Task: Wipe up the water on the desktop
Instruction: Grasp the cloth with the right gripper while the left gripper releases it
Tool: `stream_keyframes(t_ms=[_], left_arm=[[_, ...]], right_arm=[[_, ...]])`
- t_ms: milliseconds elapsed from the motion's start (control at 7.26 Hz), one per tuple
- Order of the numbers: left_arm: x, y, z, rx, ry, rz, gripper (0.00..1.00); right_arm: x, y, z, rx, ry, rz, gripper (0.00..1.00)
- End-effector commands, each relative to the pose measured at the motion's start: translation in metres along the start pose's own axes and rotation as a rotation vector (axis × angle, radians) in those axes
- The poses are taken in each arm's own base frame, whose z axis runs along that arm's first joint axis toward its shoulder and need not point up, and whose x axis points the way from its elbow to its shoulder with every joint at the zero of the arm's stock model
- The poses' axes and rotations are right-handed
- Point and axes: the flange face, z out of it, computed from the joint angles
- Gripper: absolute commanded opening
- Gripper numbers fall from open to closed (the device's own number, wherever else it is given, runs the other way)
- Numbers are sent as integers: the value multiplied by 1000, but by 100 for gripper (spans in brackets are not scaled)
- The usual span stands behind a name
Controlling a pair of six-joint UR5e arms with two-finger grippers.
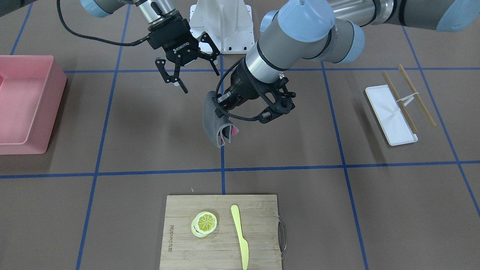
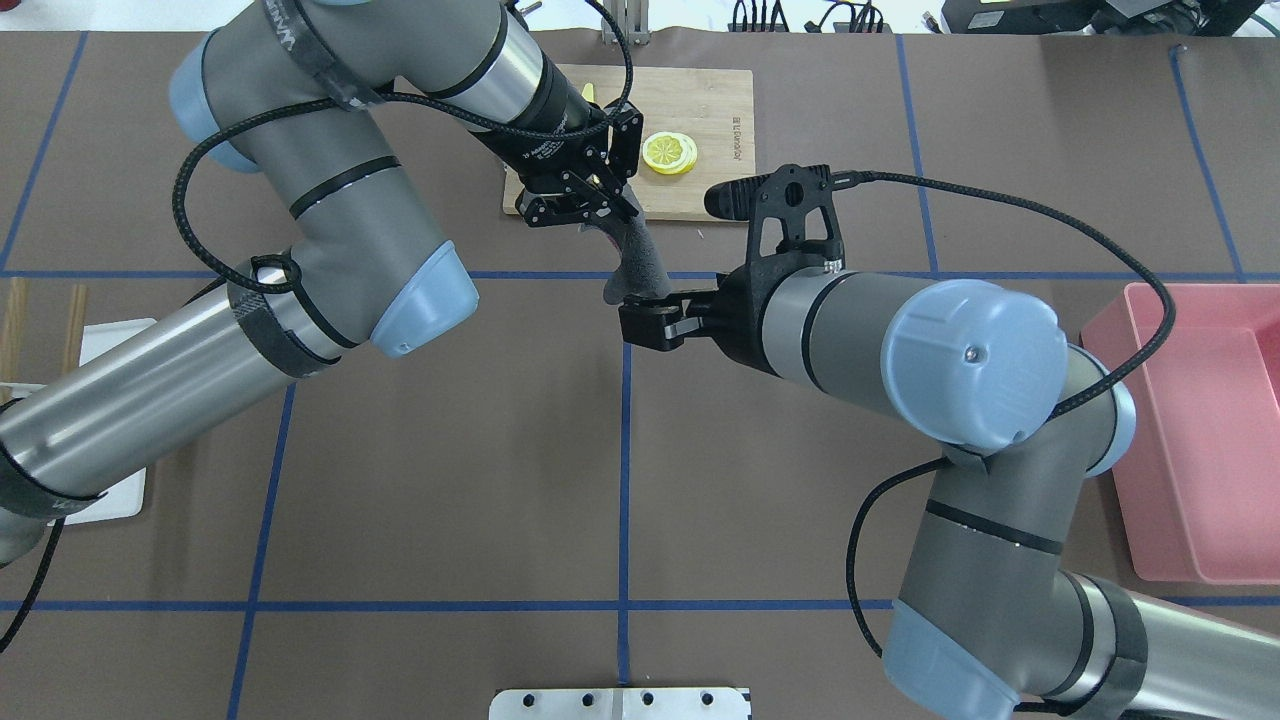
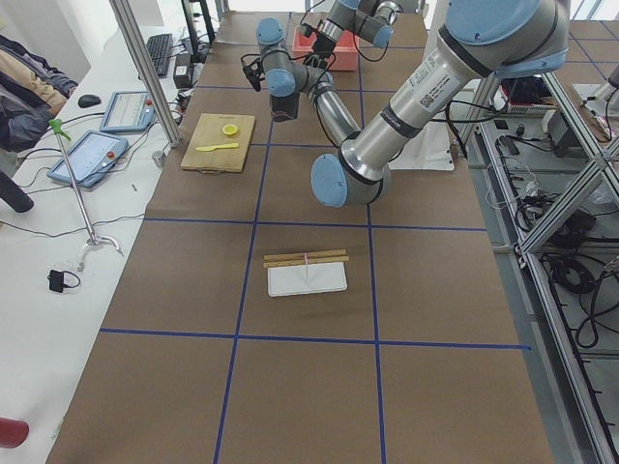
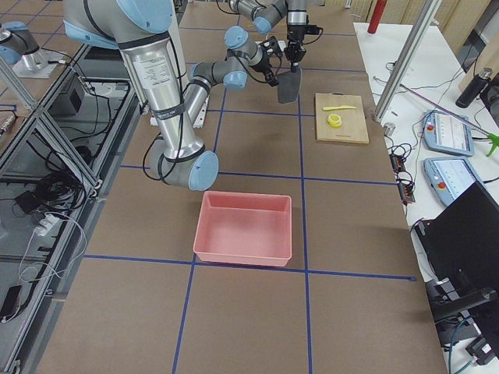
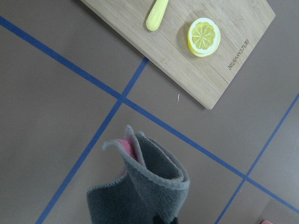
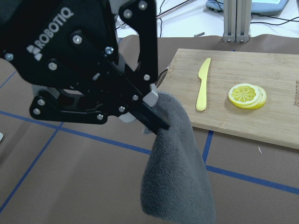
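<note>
the brown bench [image 1: 150, 123], taped in blue rectangles, lies under both arms. a bamboo board [image 1: 187, 255] rests on it. over the bench's middle the left jaws are clamped on a folded grey cloth [image 1: 212, 120] that hangs down; the right jaws stand wide apart, empty, just beside it.

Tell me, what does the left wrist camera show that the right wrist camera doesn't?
Only the left wrist view, looking down on the folded grey cloth, shows its pink inner side. Only the right wrist view shows the left claw itself: black, shut on the cloth's top edge so that the cloth hangs below it. It also shows a metal post beyond the table. Both views show the cloth, the bamboo board, the lemon slices, the yellow knife and the brown desktop with its blue tape lines.
</note>
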Motion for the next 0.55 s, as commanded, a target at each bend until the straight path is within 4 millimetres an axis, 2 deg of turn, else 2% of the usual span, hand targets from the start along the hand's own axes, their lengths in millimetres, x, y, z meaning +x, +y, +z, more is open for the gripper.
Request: stream_keyframes(t_ms=[0,275,413], left_arm=[[1,23,-6,-25,21,-32,0],[-4,35,-4,-41,21,-47,0],[-4,39,-6,-46,25,-43,0]], right_arm=[[-2,8,7,62,54,-15,100],[-12,27,19,114,30,-13,98],[-17,43,26,113,-6,-8,57]])
